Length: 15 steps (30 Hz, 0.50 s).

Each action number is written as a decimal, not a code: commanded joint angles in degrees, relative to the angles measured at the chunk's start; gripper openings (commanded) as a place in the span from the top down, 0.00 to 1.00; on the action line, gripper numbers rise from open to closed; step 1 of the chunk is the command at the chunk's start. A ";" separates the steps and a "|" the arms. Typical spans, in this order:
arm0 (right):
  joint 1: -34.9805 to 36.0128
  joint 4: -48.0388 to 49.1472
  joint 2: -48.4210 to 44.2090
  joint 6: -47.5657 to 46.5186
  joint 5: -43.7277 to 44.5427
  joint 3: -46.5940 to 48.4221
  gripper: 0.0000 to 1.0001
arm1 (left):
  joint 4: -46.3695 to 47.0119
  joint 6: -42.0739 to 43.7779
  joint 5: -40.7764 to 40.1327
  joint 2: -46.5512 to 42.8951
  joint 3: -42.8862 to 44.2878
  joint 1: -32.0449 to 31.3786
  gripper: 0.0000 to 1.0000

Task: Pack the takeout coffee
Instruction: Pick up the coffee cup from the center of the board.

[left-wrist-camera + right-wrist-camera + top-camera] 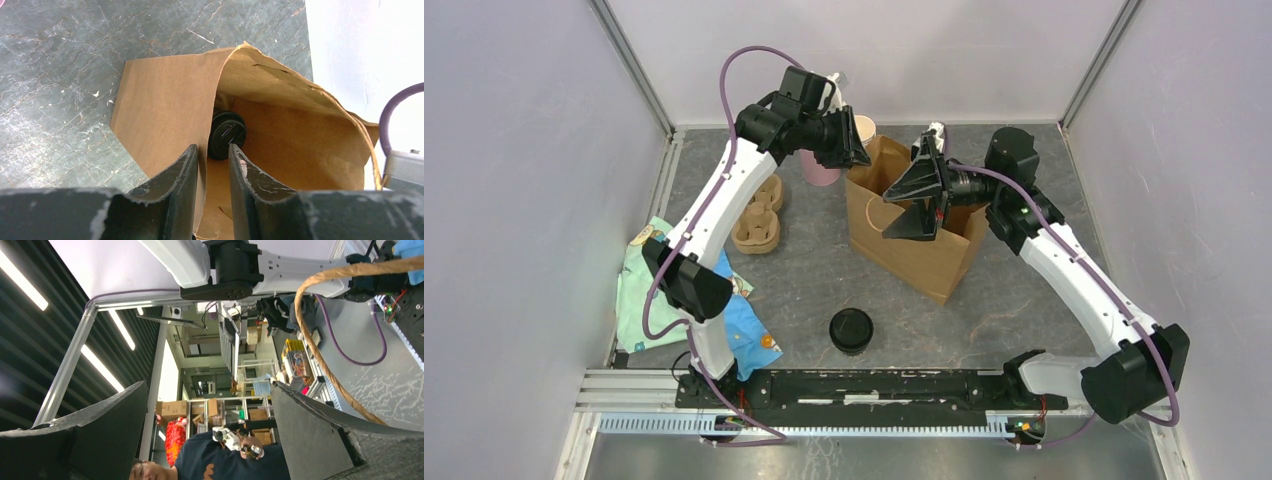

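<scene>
A brown paper bag stands open at mid table. In the left wrist view a black lidded coffee cup sits inside the bag. A second black lidded cup stands on the table in front of the bag. My left gripper is at the bag's far left rim. Its jaws are a little apart with the bag wall between them, against the left finger. My right gripper is wide open and empty over the bag's mouth, turned sideways. The bag's twine handle loops beside it.
A pink cup stack and a cream cup stand behind the bag's left corner. Cardboard cup carriers lie to the left. Blue and green packets lie by the left wall. The arms' base rail runs along the front.
</scene>
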 commanded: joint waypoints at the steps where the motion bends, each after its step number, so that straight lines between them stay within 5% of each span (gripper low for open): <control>1: 0.66 0.10 -1.65 -0.73 -3.17 -0.56 0.02 | 2.02 2.38 -0.34 0.07 2.18 -0.56 0.66; 7: 0.58 -1.19 -2.80 -4.88 -3.80 1.27 0.02 | 2.03 2.42 -1.96 -0.43 1.57 -0.57 0.73; 15: -0.79 -33.55 -0.40 -49.44 2.48 22.19 0.02 | 2.86 2.08 -2.03 -0.50 1.64 -0.56 0.71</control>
